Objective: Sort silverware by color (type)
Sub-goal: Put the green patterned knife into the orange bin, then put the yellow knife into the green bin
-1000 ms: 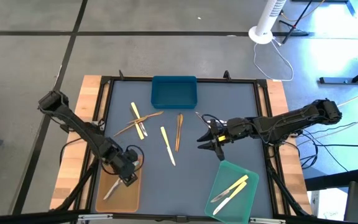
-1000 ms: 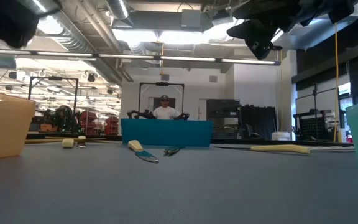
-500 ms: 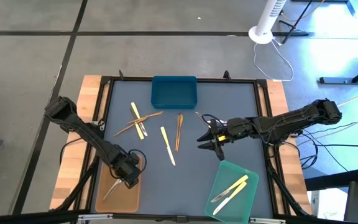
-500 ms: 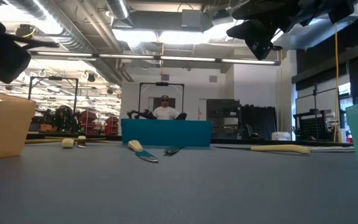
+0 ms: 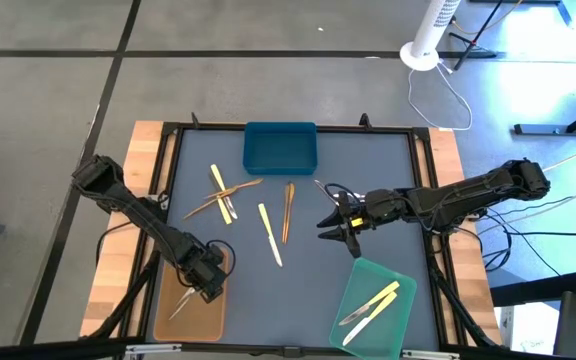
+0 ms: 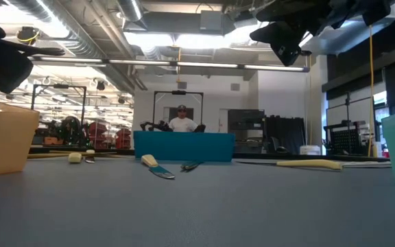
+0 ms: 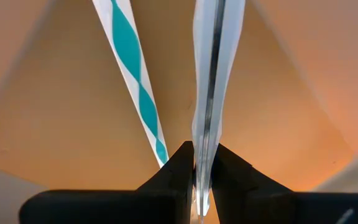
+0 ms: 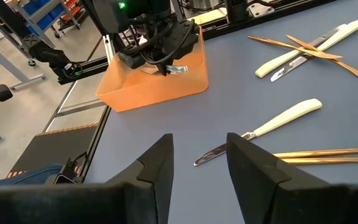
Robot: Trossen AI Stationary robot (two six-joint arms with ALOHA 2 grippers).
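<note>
Silverware piece (image 7: 211, 93) pinched in left gripper (image 5: 206, 285) over tan tray (image 5: 208, 318).

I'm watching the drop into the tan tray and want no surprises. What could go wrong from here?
1. The left gripper pinches a thin silvery utensil right at its end above the tan tray; it could pivot or slip free.
2. The brown utensils lie crossed over a pale yellow knife, so picking one may drag the others.
3. The right gripper hovers open near the green tray and might bump it.

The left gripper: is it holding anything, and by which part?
Yes. The left gripper pinches a silvery utensil at its near end, over the tan tray.
</note>
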